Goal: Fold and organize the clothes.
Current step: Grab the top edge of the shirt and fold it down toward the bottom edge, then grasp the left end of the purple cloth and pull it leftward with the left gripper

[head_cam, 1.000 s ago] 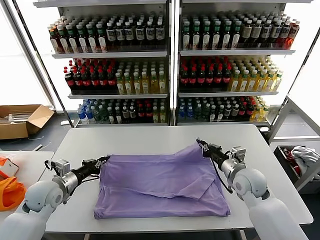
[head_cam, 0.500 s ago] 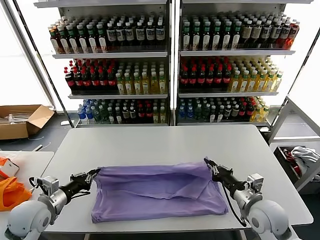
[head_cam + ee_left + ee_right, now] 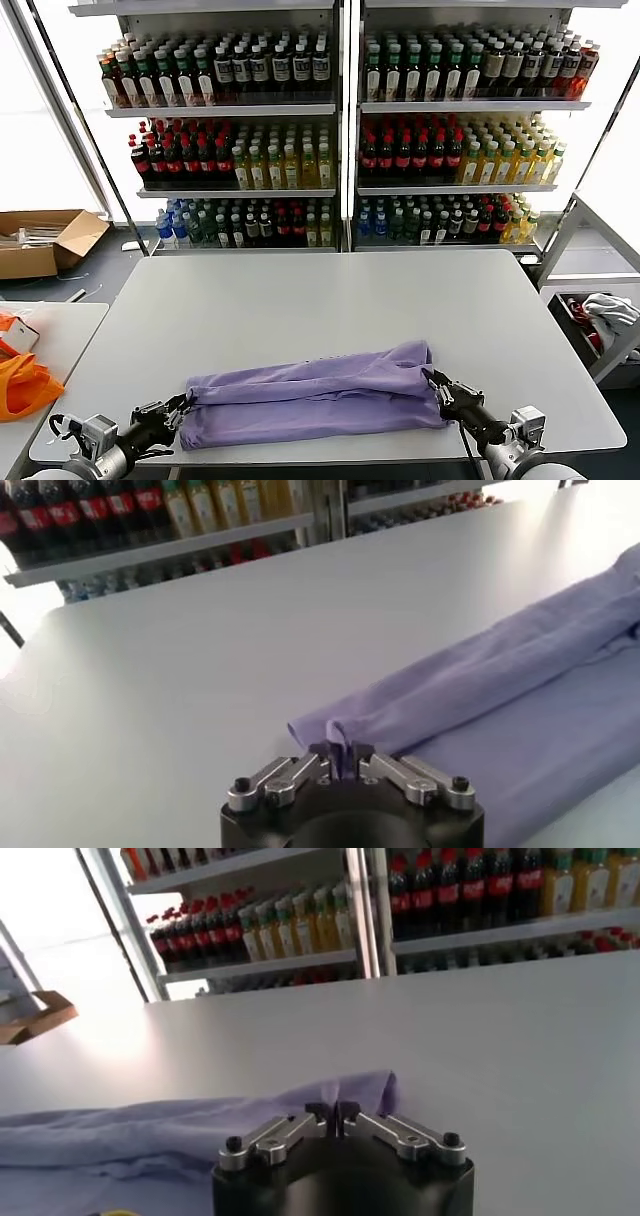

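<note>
A lavender T-shirt point(image 3: 310, 395) lies folded into a long narrow band across the near part of the white table point(image 3: 320, 295). My left gripper point(image 3: 181, 405) sits at the band's left end, low on the table. In the left wrist view its fingertips point(image 3: 341, 760) pinch a small raised fold of the shirt point(image 3: 480, 690). At the band's right end is my right gripper point(image 3: 433, 379). In the right wrist view that gripper point(image 3: 333, 1113) has its jaws nearly together on the edge of the shirt point(image 3: 200, 1133).
Drink shelves point(image 3: 340, 130) stand behind the table. An orange bag point(image 3: 20, 385) lies on a side table to the left, with a cardboard box point(image 3: 45, 240) on the floor beyond. A bin holding white-and-red fabric point(image 3: 600, 310) stands at the right.
Both grippers have drawn the shirt's far edge toward the near side and down. The spread-out shirt has become a narrow folded band.
</note>
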{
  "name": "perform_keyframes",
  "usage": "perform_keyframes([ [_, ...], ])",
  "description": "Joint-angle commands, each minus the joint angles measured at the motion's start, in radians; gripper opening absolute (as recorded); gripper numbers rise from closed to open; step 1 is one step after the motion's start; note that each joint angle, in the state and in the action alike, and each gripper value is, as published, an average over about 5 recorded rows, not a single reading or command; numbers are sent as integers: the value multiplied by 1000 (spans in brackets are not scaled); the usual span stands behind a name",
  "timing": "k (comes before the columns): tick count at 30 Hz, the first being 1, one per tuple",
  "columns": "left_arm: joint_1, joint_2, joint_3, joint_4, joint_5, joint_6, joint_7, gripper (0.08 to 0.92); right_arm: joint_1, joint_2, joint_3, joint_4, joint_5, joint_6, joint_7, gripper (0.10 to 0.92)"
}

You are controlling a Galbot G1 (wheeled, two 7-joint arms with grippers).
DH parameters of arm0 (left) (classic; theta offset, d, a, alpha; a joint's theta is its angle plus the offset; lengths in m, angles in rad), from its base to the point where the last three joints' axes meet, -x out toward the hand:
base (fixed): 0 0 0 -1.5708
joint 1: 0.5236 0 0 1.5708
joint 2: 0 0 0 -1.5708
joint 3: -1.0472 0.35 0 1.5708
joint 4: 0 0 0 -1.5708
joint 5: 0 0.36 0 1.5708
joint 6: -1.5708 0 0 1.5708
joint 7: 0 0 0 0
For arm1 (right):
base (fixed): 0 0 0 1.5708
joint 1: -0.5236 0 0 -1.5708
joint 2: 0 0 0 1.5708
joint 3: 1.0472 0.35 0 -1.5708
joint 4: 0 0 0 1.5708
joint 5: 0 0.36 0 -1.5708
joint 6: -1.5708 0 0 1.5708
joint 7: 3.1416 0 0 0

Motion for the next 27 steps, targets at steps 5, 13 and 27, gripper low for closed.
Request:
perform_keyframes([
  [5, 20, 2, -99, -72, -297, -15, -179, 472, 2, -19, 139, -51, 3, 300, -108, 466],
  [13, -43, -252, 104, -96, -233, -100, -415, 697, 51, 43, 128, -134, 32, 433, -154, 708],
  [27, -63, -422, 184, -44, -50, -37, -486, 823, 57, 32, 111, -137, 79, 417, -142, 823],
])
